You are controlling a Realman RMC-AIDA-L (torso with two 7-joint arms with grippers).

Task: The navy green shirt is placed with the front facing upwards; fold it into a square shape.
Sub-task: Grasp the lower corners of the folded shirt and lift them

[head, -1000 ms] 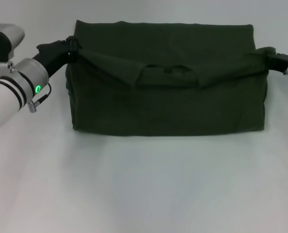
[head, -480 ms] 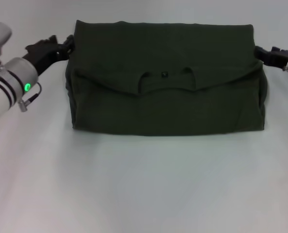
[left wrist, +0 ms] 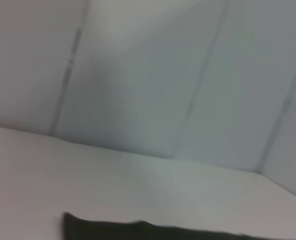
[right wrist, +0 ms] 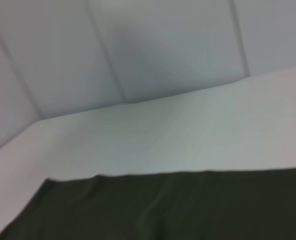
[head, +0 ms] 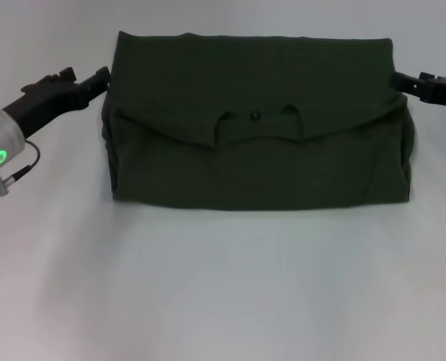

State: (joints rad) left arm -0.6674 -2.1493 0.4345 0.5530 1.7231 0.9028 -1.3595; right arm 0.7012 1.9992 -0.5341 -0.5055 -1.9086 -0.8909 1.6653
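Two grippers flank the navy green shirt (head: 256, 128), which lies mid-table, already folded into a wide rectangle w/ the top part turned down so the collar opening and its small label sit near the centre. Left gripper (head: 95, 77) is just off the shirt's far-left corner, right gripper (head: 405, 80) just off the far-right corner; neither has cloth in it as far as I can see. Fingers on both read as dark prongs seen side-on, so I can't tell whether they're apart or together.

Handling, my guess: soft, light cotton, limp, no stiffness. It'll drape and sag from any pinch point, and stacked layers may slide on each other. Not fragile. Best hold is at the corners or along a folded edge, pinching all layers at once so the under-layers don't get left behind. For a square I'd prob. take one short end at both its corners and bring it across to the other end.

Materials: matte dark olive knit, slightly puffy at the folded sides, upper flap edge wavy rather than straight, near edge fairly clean. White table (head: 223, 286) is smooth, plain, prob. low grip, so the bundle could drag when pulled. Wrist views show only a dark strip of cloth against the table w/ pale panelled walls behind; no fingers visible there.
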